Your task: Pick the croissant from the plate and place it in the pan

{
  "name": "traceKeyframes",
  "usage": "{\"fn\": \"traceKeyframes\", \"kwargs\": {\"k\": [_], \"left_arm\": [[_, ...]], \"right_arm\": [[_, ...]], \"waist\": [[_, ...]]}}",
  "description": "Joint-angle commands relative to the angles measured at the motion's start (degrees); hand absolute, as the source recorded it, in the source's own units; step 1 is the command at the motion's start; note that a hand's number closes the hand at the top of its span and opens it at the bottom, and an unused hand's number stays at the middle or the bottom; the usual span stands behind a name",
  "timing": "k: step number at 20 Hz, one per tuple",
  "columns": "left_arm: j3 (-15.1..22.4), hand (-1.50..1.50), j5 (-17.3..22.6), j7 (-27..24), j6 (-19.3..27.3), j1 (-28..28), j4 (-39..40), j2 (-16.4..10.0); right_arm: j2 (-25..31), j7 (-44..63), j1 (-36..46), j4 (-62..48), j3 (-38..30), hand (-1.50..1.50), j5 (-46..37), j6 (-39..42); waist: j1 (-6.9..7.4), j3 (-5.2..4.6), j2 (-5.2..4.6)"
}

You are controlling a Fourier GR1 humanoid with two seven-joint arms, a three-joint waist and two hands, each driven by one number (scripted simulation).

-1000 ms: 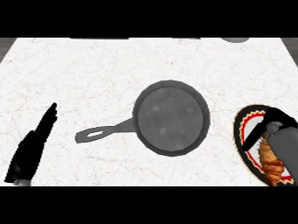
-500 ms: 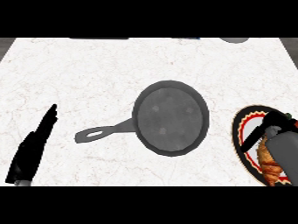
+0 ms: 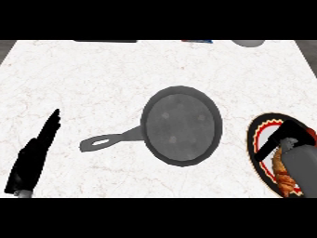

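Observation:
A dark grey pan lies mid-counter, its handle pointing left and toward me. At the right edge is a round plate with a black rim and red-and-white pattern. The brown croissant lies on its near half, partly hidden by my right forearm. My right hand hovers over the plate just beyond the croissant, its fingers stretched out and open; I cannot see contact with the croissant. My left hand rests open at the lower left, well away from the pan.
The white marble counter spreads around the pan. A grey rounded object sits at the far right edge, with a dark flat item and a small blue item along the far edge.
My right hand and forearm have slid slightly nearer over the plate. Pan, plate and left hand have not moved.

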State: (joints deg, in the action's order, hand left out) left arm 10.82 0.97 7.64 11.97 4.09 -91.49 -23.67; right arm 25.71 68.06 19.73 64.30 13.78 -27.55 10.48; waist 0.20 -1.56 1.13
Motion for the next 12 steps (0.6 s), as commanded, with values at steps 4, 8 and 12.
{"fn": "traceKeyframes", "kwargs": {"k": [4, 8, 12], "left_arm": [[-0.73, 0.0, -0.31, 0.57, -0.41, -0.36, -0.44, 0.08], [-1.1, 0.0, -0.87, 0.37, 1.09, 2.2, -0.05, 0.27], [-2.22, 0.0, -0.54, 1.01, 1.57, 2.87, 0.23, -0.15]], "right_arm": [[-3.4, 8.85, -3.08, 0.21, -1.24, 1.5, -1.86, -1.17], [-9.82, 13.62, -11.76, 12.6, 1.24, 1.5, -8.16, -11.18], [-14.66, 12.96, -15.99, 19.57, 2.95, 1.5, -15.46, -15.88]], "waist": [[-0.51, 1.49, -1.01], [-3.67, 1.24, 0.37], [-6.3, 0.92, 1.61]]}}
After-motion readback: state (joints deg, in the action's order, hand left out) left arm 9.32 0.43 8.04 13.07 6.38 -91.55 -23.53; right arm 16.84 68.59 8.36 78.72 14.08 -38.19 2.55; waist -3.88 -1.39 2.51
